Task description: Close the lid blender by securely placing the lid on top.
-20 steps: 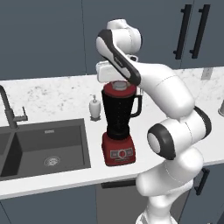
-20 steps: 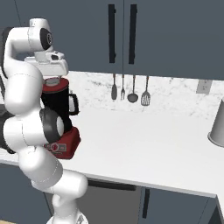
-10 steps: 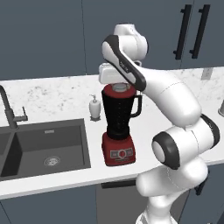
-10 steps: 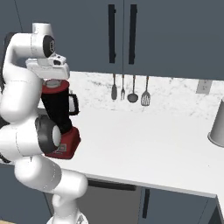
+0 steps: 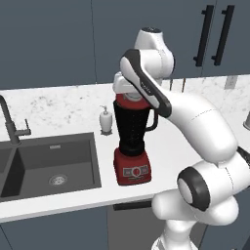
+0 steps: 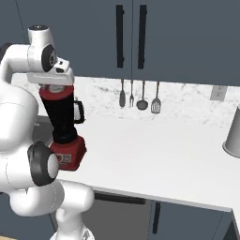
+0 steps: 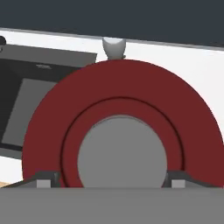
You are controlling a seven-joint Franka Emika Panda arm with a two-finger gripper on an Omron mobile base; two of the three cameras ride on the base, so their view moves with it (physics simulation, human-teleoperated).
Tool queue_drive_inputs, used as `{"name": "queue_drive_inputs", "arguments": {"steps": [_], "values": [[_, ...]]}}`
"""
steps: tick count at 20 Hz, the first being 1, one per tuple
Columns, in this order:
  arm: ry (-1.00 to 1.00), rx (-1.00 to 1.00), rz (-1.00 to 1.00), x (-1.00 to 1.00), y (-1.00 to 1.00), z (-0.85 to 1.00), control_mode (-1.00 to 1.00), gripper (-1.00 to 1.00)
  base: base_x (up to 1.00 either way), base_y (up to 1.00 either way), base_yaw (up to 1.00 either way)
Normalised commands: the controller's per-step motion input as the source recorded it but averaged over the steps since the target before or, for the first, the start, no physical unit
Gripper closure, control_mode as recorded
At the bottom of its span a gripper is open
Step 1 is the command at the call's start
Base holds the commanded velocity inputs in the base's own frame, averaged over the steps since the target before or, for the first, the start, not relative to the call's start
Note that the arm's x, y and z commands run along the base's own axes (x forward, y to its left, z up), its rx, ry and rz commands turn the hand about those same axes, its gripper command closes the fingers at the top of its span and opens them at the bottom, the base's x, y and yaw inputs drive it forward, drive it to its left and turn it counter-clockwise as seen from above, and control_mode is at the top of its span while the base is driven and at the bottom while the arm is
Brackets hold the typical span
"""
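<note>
The round red lid (image 7: 120,127) sits atop the tall black blender jar (image 5: 133,127); the gripper (image 7: 113,181) straddles its grey cap, grip hidden.

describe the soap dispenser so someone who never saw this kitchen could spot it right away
Start at the dark sink set into the white counter. Behind its right rear corner, left of the red-based blender, stands the soap dispenser. It is a small white pump bottle, far shorter than the tall black jar beside it.
</note>
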Motion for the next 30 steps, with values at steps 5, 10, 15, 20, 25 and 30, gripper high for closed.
{"name": "queue_drive_inputs", "arguments": {"steps": [5,10,15,20,25,30], "values": [[-0.2,0.0,0.0,-0.02,0.02,0.41,-1.0,-1.0,0.0,0.0,0.0],[-0.11,0.0,0.0,-0.11,0.0,0.14,-1.0,-1.0,0.0,0.0,0.0],[-0.01,0.01,0.0,-0.45,-0.01,0.0,-1.0,-1.0,0.0,0.0,0.0],[-0.04,0.07,0.0,-0.95,-0.13,0.0,-1.0,-1.0,0.0,0.0,0.0],[0.0,0.03,0.0,-0.82,-0.27,0.0,-1.0,-1.0,0.0,0.0,0.0],[-0.02,0.0,0.0,-0.23,-0.28,0.0,-1.0,-1.0,0.0,0.0,0.0]]}}
